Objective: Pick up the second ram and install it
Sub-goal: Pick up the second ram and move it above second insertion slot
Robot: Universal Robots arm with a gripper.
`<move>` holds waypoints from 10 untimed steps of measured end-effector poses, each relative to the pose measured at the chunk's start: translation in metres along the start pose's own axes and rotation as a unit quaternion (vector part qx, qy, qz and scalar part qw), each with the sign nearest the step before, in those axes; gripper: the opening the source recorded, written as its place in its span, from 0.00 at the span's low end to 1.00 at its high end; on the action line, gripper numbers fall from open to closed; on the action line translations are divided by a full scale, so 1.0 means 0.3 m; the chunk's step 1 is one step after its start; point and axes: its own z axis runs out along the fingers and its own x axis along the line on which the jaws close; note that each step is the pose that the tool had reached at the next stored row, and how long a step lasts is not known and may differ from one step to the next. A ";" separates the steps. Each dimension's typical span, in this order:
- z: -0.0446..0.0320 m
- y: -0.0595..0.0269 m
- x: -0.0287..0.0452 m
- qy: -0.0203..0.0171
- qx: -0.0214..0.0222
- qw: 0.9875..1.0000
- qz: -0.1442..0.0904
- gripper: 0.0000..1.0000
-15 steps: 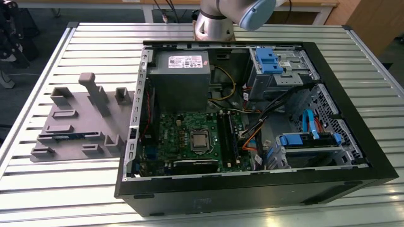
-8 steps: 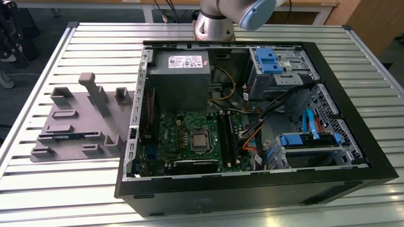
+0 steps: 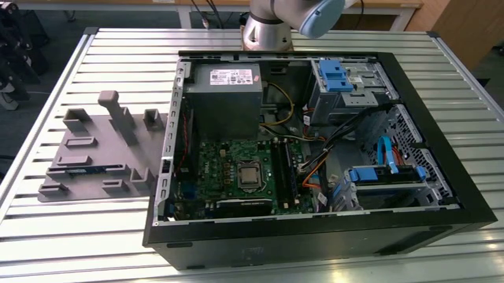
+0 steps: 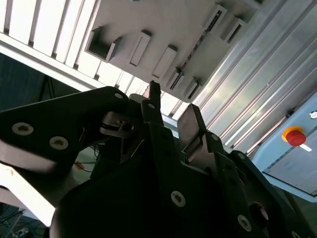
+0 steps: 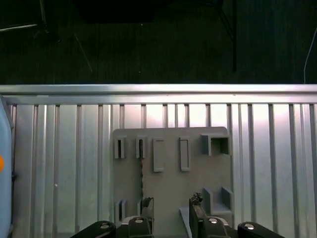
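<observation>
The second ram (image 5: 141, 171) is a thin dark stick standing on edge in the grey holder tray (image 5: 171, 186), between two small slots. The second wrist view shows the ram (image 4: 197, 45) as a narrow strip on the tray (image 4: 163, 25). In the exterior view the ram (image 3: 79, 171) is a bluish strip on the tray (image 3: 94, 156), at the exterior view's left of the open computer case (image 3: 441, 147). My gripper (image 5: 171, 203) hangs well above the tray, open and holding nothing. Both wrist views show its fingers (image 4: 154, 101) apart. The motherboard (image 3: 236, 171) has dark memory slots (image 3: 282, 171) beside the processor socket.
The case stands on a slatted metal table (image 3: 118, 53). Inside it are a grey power supply (image 3: 224, 97), blue-latched drive bays (image 3: 339, 76), and loose cables (image 3: 331, 141). One upright post rises from the tray. A red stop button (image 4: 295, 136) sits beside the table. The arm's base (image 3: 266, 32) stands behind the case.
</observation>
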 end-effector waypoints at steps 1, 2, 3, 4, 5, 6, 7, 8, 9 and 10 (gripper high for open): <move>0.006 0.000 0.002 0.000 0.000 1.000 0.000 0.42; 0.011 0.000 0.004 0.000 0.000 1.000 0.000 0.42; 0.017 -0.001 0.005 0.000 0.000 1.000 0.000 0.42; 0.023 -0.001 0.006 0.000 0.000 1.000 0.000 0.42; 0.028 -0.001 0.007 0.000 0.000 1.000 0.000 0.42; 0.032 -0.001 0.008 0.000 0.000 1.000 0.000 0.42; 0.035 -0.002 0.008 0.000 0.000 1.000 0.000 0.42; 0.038 -0.002 0.008 0.000 0.000 1.000 0.000 0.42; 0.039 -0.002 0.008 0.000 0.000 1.000 0.000 0.42; 0.039 -0.002 0.008 0.000 0.000 1.000 0.000 0.42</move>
